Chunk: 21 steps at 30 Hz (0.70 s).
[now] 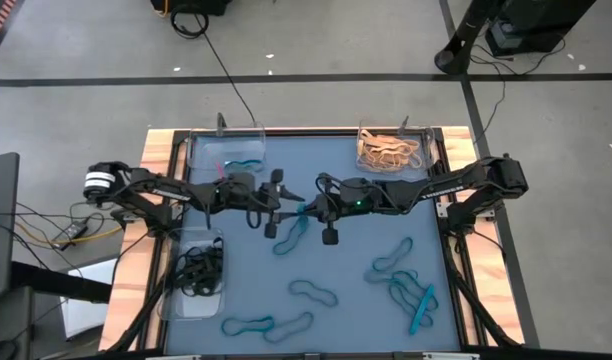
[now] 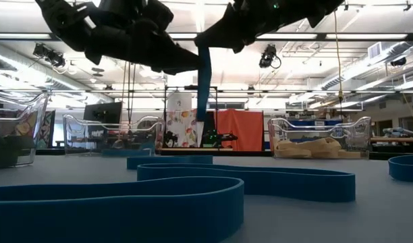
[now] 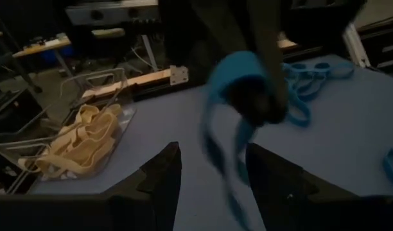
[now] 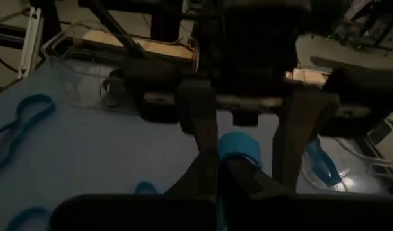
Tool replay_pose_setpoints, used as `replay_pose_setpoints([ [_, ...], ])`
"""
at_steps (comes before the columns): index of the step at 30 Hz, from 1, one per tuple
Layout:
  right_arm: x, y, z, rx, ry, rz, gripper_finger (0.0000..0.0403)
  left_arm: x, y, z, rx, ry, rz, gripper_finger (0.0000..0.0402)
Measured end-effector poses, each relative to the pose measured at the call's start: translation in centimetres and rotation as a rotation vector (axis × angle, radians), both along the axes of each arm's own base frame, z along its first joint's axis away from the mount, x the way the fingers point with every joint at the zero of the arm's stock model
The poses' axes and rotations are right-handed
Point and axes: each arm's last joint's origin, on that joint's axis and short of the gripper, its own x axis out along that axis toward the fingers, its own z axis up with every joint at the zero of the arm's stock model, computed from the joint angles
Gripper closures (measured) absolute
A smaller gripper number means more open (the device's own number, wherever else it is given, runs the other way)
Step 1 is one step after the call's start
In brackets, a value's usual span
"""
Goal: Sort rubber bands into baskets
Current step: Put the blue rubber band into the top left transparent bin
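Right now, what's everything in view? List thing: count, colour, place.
Table: one, blue-grey top, wood edges, centre.
Baskets: three, clear; back-left, back-right, front-left.
Tan bands: a pile, in the back-right basket.
Black bands: a pile, in the front-left basket.
Teal band in basket: one, back-left basket.
Loose teal bands: several, on the table, front and right.
Held teal band: one, hanging mid-table from the right hand.
Cables: black and yellow, floor at left.
Left hand: open, mid-table, facing the held band.
Right hand: shut on the held band, mid-table.
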Motion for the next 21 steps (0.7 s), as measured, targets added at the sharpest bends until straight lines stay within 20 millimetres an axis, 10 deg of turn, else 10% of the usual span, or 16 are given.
replay_pose_setpoints([
  [7, 0.08, 0.0, 0.23, -0.013, -0.026, 0.005, 0.0394, 0.67, 0.09, -0.86, -0.012, -0.009, 0.006, 0.024],
  [15, 0.08, 0.0, 0.24, 0.01, -0.026, -0.003, 0.0381, 1.06, 0.07, -0.27, -0.031, -0.015, -0.012, 0.0387],
  [21, -0.08, -0.58, -0.11, -0.049, 0.013, -0.162, 0.0339, 0.84, 0.35, -0.59, -0.026, 0.035, 0.034, 0.0389],
])
